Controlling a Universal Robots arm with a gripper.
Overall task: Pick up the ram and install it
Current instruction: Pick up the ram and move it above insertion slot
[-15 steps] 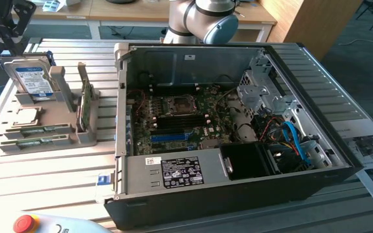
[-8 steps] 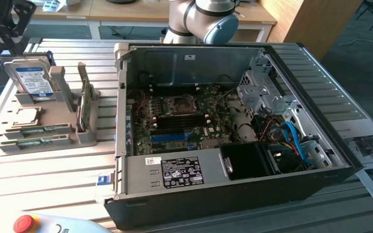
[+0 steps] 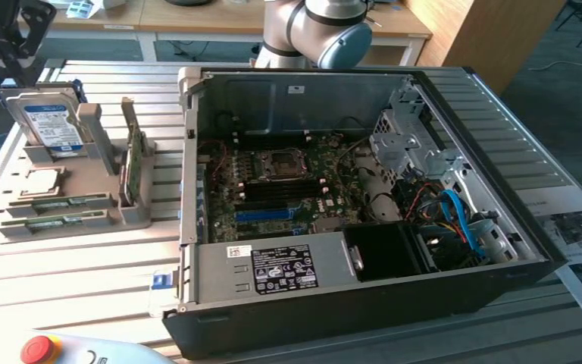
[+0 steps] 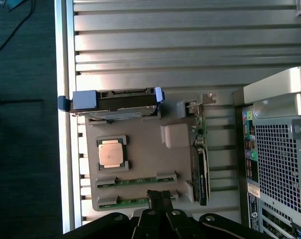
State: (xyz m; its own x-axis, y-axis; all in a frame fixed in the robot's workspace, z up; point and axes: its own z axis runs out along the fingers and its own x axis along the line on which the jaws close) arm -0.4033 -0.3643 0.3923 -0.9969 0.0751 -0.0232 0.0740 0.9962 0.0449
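Wrist view: closed pincer (image 4: 160, 194) just beside the ram (image 4: 124, 202); exterior view: hard drive (image 3: 51, 125) with blue-white label, writing illegible.

A slatted aluminium table (image 3: 69, 280) spans the exterior view, its ribs catching bright, even light, with pale glare toward eight o'clock. Beyond it, at twelve o'clock, stand light wooden desks (image 3: 179, 17) on white legs. At one o'clock rises a tall wooden panel (image 3: 478, 34). Dark grey-blue carpet (image 3: 574, 98) covers the floor at two o'clock. In the wrist view, dark floor borders the table's bright rail.
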